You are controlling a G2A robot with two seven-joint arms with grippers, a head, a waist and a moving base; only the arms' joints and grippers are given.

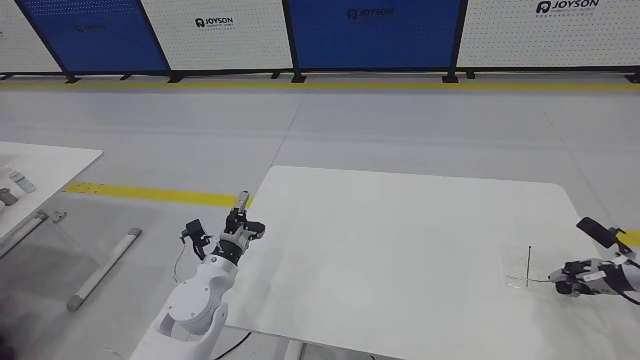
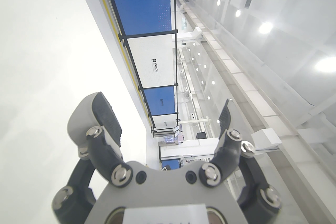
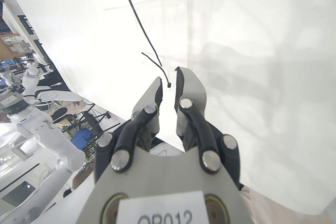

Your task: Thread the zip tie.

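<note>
Two zip ties overlap by the part-open right gripper, left gripper wide open: closing could snag both.

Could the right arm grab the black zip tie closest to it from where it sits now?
Likely yes. The right end effector is open, and the zip tie has its head just between the fingertips, with nothing visible blocking it. A second zip tie lies close beyond.
</note>
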